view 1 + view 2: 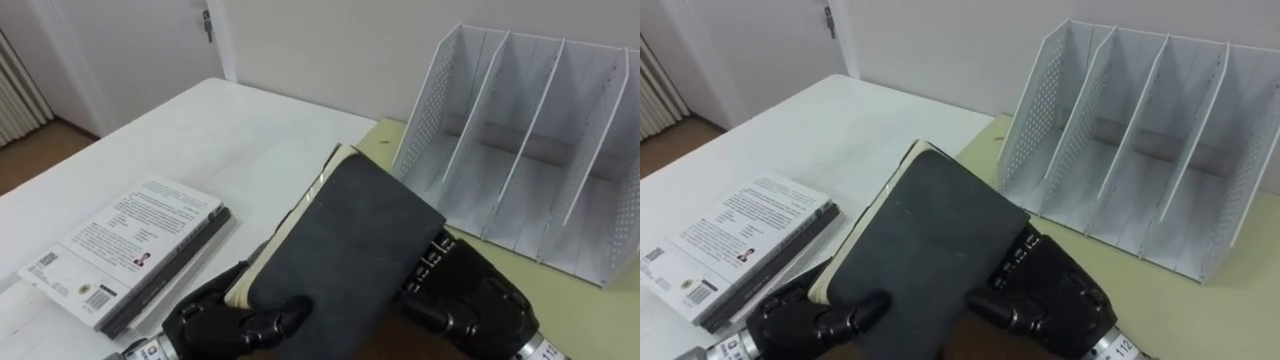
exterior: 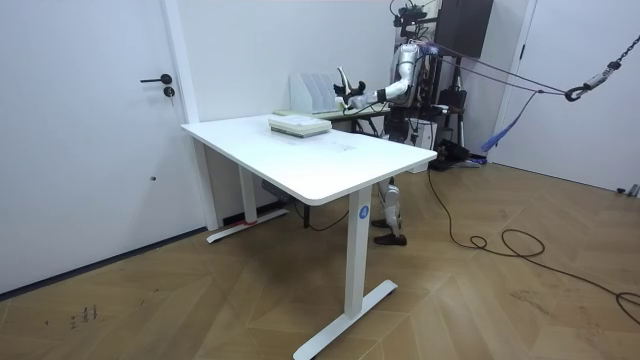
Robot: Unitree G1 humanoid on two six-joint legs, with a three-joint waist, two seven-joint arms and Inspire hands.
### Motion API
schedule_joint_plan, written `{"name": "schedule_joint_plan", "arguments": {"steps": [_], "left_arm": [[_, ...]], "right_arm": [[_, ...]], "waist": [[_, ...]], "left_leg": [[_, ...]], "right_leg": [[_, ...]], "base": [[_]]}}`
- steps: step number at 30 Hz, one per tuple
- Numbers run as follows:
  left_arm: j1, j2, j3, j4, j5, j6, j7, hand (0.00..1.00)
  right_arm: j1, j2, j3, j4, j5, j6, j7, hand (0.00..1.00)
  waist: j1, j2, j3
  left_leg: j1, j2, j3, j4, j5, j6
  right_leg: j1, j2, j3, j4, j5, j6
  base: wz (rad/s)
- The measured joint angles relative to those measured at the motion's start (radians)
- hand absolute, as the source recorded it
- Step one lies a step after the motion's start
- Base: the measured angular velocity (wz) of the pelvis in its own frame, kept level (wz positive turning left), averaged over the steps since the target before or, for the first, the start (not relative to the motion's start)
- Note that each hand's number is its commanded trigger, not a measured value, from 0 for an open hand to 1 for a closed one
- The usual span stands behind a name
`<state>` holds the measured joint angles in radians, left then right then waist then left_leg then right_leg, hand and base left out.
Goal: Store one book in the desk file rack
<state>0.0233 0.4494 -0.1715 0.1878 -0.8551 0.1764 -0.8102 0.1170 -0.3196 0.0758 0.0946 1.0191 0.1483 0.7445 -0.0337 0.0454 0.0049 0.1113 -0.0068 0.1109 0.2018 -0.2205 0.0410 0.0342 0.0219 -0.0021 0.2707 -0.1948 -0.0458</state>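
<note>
A dark-covered book (image 1: 345,245) (image 1: 925,250) is held tilted up off the table between both hands, its pale page edge facing left. My left hand (image 1: 225,315) (image 1: 810,315) curls its fingers over the book's lower left edge. My right hand (image 1: 470,295) (image 1: 1045,290) rests open against its right side. The white perforated file rack (image 1: 530,140) (image 1: 1130,135) stands beyond, to the right, with empty slots open toward me. In the room view I stand at the table's far end holding the book (image 2: 345,88) beside the rack (image 2: 315,92).
A stack of white-covered books (image 1: 125,245) (image 1: 735,240) lies on the white table (image 1: 215,135) to the left. The rack sits on a pale yellow-green surface (image 1: 600,320). A door (image 1: 130,50) and a wall stand behind the table.
</note>
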Motion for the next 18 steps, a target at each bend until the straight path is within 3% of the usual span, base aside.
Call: {"name": "schedule_joint_plan", "arguments": {"steps": [2, 3, 18], "left_arm": [[0.000, 0.000, 0.000, 0.000, 0.000, 0.002, -0.003, 1.00], [0.000, 0.001, 0.000, 0.000, 0.000, 0.003, -0.005, 1.00], [0.000, 0.007, -0.030, 0.000, 0.001, 0.028, -0.048, 1.00]], "right_arm": [[0.000, 0.000, 0.000, 0.000, 0.000, 0.006, 0.000, 0.76], [0.000, -0.001, 0.000, 0.000, 0.000, 0.006, 0.000, 1.00], [-0.007, 0.000, 0.002, 0.000, 0.000, 0.016, -0.002, 1.00]], "waist": [[0.006, 0.000, 0.0001], [0.006, 0.000, 0.0001], [0.011, 0.001, -0.0006]], "left_leg": [[0.000, 0.000, 0.000, -0.001, 0.000, 0.000], [0.000, 0.000, 0.000, -0.001, 0.000, 0.000], [-0.003, 0.000, 0.003, -0.003, 0.000, 0.000]], "right_leg": [[0.000, 0.000, 0.000, -0.002, 0.000, 0.000], [0.000, 0.000, 0.000, -0.004, 0.000, 0.000], [0.001, 0.000, 0.001, -0.012, 0.000, 0.000]], "base": [[0.00], [0.00], [0.00]]}}
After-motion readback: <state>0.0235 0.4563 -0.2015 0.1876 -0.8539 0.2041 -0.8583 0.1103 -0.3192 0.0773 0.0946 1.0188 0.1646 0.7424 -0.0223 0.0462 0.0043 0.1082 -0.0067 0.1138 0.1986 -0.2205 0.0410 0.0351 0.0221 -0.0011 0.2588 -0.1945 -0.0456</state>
